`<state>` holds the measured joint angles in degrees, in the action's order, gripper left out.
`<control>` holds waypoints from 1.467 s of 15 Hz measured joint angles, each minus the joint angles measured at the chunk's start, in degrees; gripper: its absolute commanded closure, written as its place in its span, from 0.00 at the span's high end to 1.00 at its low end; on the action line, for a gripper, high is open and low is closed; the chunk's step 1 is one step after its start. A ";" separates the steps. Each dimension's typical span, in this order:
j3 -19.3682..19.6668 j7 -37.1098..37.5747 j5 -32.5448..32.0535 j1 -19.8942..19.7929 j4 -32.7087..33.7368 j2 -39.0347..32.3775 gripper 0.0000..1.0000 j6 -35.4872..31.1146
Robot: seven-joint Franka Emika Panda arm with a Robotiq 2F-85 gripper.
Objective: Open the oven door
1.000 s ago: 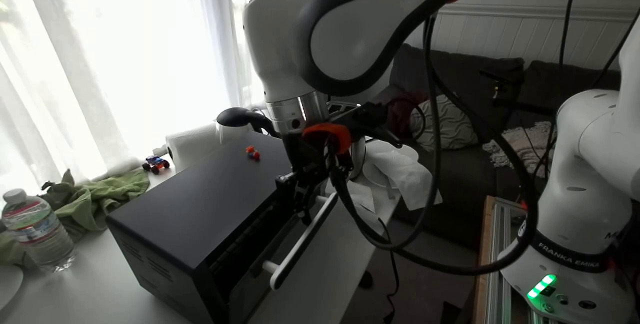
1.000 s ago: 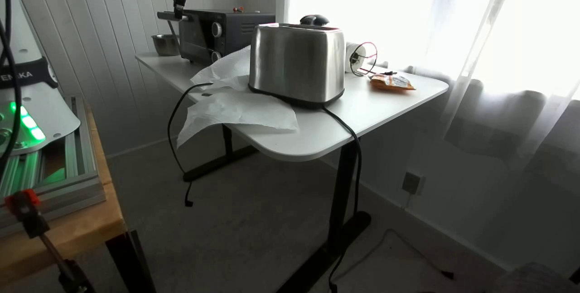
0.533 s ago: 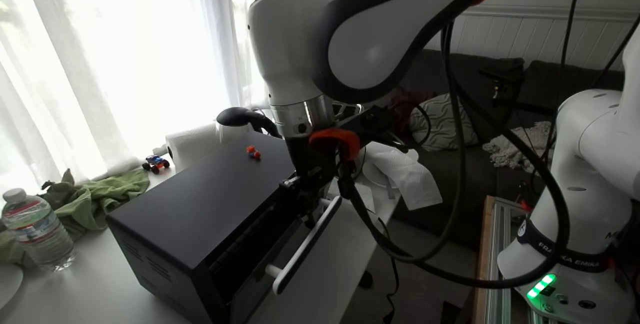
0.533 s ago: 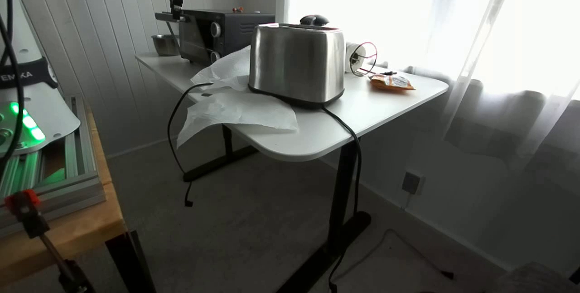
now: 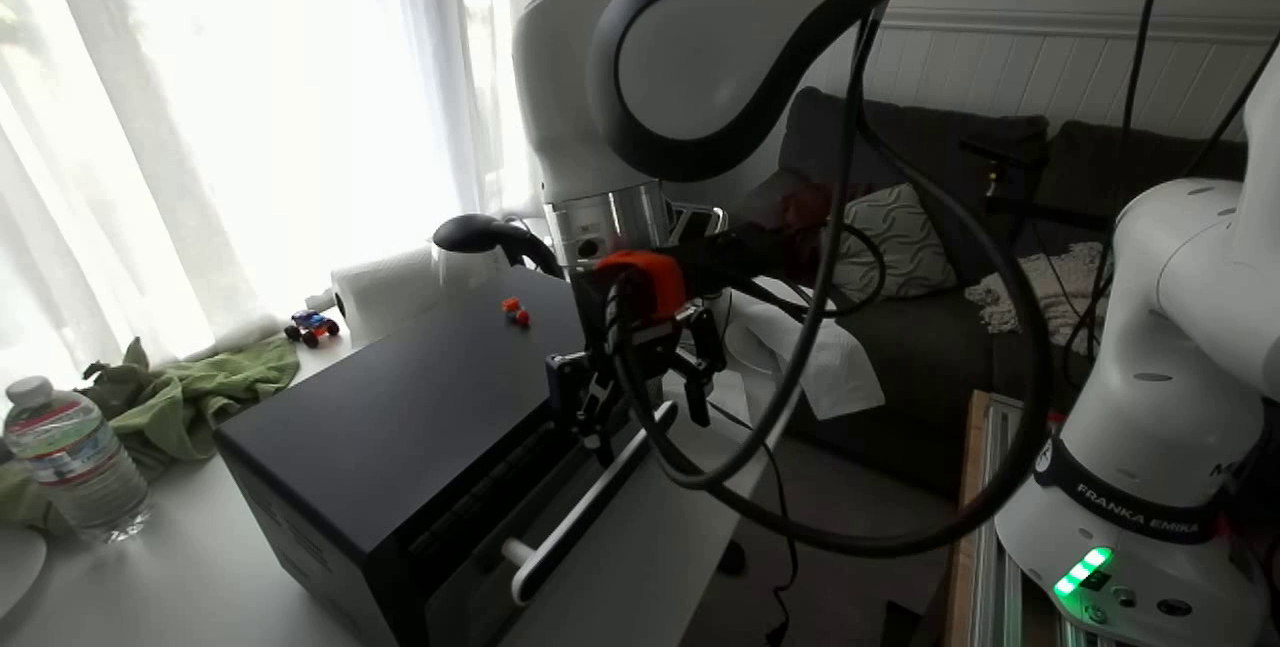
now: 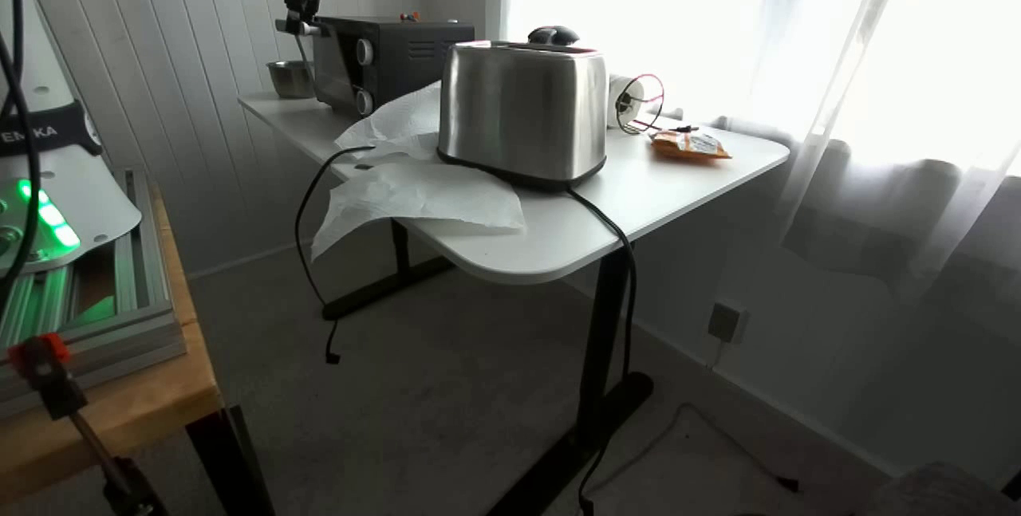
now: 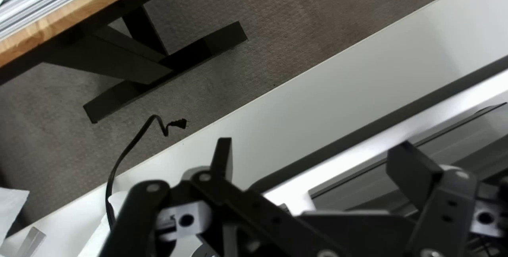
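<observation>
The oven door [image 5: 478, 579] is ajar, its top tilted a little forward from the black oven [image 5: 400, 427]. It also shows in an exterior view [image 6: 339, 61]. Its long pale bar handle [image 5: 590, 512] runs along the front and shows bright in the wrist view [image 7: 345, 165]. My gripper [image 5: 652, 437] is open at the handle's far end. One finger is on the door side of the bar and the other on the outer side. In the wrist view the bar passes between the spread fingers [image 7: 311, 151]. Whether a finger touches the bar I cannot tell.
A small orange toy [image 5: 515, 312] lies on the oven top. A paper towel roll [image 5: 390, 292] and a water bottle [image 5: 75, 462] stand by the oven. A silver toaster [image 6: 522, 113], paper sheets [image 6: 423, 195] and a cord [image 6: 307, 197] are on the white table [image 6: 550, 249].
The gripper's fingers have turned and now straddle the bar. The oven, with its door, handle and toy, has shifted and turned slightly. The door stays ajar.
</observation>
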<state>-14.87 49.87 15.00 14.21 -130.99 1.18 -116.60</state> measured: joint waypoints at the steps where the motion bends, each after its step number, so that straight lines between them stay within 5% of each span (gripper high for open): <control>1: 0.07 1.70 0.58 -0.03 -0.16 0.12 1.00 0.00; 8: 0.42 10.86 6.74 -0.57 -0.94 0.58 1.00 1.57; 17: -1.01 35.36 6.89 0.64 -0.76 0.20 1.00 13.70; 22: -1.00 38.55 7.22 0.65 -0.71 -0.04 1.00 18.51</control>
<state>-15.88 88.42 22.22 14.85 -131.70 1.14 -98.09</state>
